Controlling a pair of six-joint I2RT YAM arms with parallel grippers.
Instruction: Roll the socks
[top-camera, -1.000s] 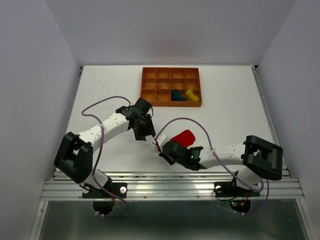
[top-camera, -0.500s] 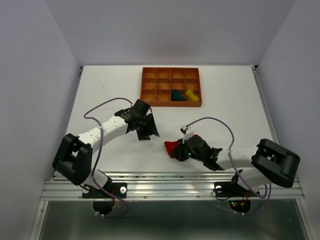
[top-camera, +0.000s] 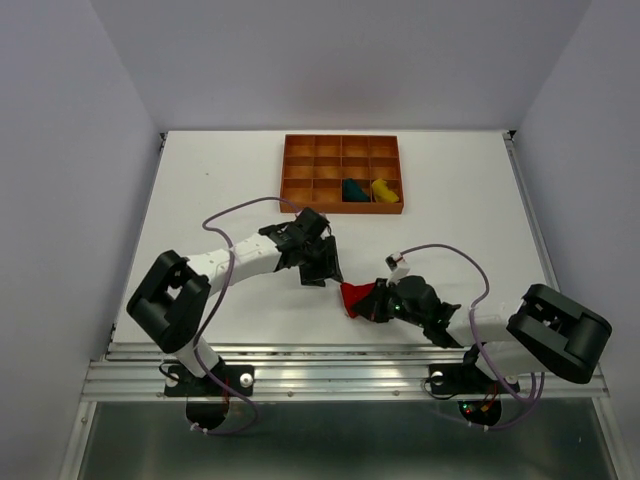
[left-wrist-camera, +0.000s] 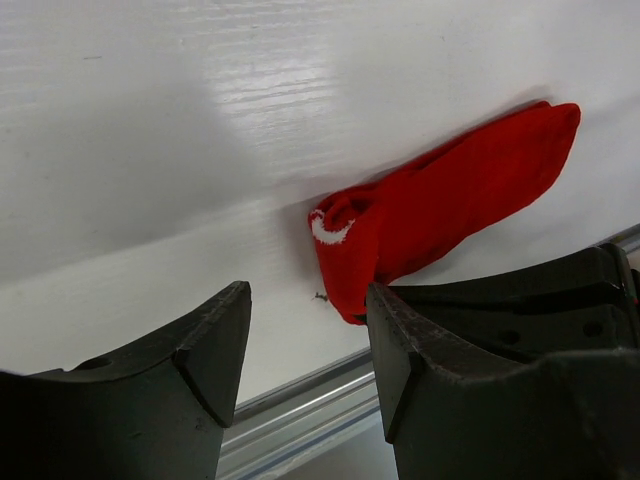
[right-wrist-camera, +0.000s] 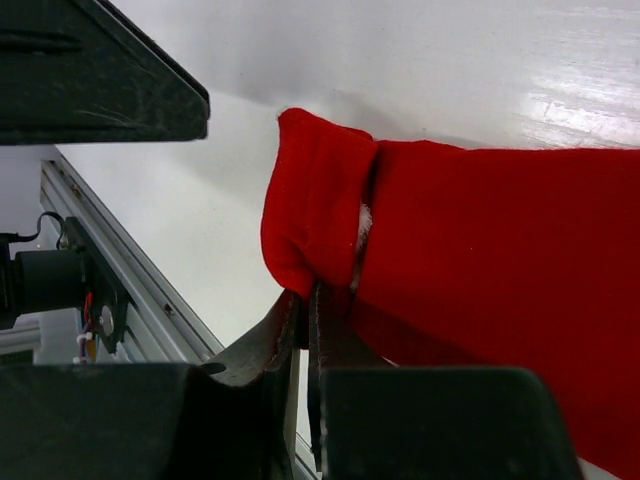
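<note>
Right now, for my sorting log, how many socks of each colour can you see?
Red sock: 1
Teal sock: 1
Yellow sock: 1
Total: 3

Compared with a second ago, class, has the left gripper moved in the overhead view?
Yes. The left gripper has shifted rightward, from below the tray's left edge toward its middle, closing on the red sock.

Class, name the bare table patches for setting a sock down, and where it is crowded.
Bare: table left of the tray and right of it. Crowded: front centre, where left gripper and right gripper meet at the red sock.
</note>
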